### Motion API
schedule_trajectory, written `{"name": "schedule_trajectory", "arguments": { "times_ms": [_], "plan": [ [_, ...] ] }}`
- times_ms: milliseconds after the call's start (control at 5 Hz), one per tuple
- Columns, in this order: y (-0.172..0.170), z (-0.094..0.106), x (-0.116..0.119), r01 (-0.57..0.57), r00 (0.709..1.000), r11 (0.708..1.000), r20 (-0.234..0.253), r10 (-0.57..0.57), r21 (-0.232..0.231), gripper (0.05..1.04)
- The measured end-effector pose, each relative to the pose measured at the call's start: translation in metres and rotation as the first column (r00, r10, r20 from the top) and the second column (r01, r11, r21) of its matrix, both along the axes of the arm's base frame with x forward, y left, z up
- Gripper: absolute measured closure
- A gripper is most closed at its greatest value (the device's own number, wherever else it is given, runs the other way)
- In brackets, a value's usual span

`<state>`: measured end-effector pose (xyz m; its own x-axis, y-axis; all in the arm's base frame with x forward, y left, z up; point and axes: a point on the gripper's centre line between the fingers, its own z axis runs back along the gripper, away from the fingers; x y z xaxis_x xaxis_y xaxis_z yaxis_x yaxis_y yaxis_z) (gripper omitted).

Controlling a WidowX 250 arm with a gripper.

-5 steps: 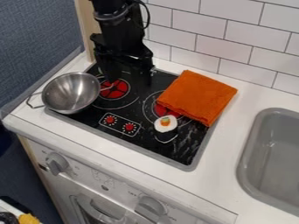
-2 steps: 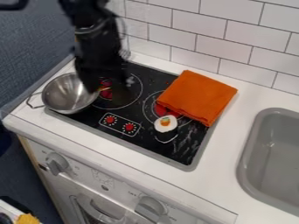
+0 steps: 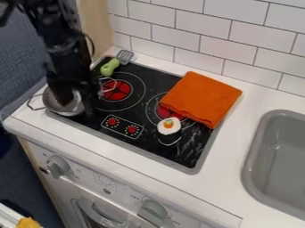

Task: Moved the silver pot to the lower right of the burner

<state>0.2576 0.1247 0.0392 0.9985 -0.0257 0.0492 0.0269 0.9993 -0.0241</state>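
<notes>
Has a pot at the cooktop's front left corner, a spatula at its back left, a cloth across its back right, sushi before the cloth; includes a sink right of the cooktop.

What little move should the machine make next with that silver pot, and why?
Probably close its open gripper on the rim of the silver pot: its fingers seem to straddle the right side, and the pot sits left of the burner, not at its lower right.
</notes>
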Motion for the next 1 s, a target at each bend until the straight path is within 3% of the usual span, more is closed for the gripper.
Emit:
{"name": "schedule_trajectory", "arguments": {
  "times_ms": [200, 400, 600, 800, 1000],
  "plan": [
    [-0.002, -0.027, 0.007, 0.003, 0.998, 0.999, -0.068, -0.001, 0.034, 0.135],
    [-0.008, -0.030, 0.010, 0.032, 0.996, 0.998, -0.090, -0.026, 0.061, 0.414],
    [-0.014, -0.026, 0.010, 0.066, 0.995, 0.995, -0.080, -0.061, 0.068, 0.685],
    [-0.021, 0.004, 0.006, 0.075, 0.997, 0.995, -0.015, -0.074, 0.073, 0.898],
    [-0.037, 0.036, 0.010, 0.094, 0.994, 0.994, 0.049, -0.096, 0.058, 1.015]
  ]
}}
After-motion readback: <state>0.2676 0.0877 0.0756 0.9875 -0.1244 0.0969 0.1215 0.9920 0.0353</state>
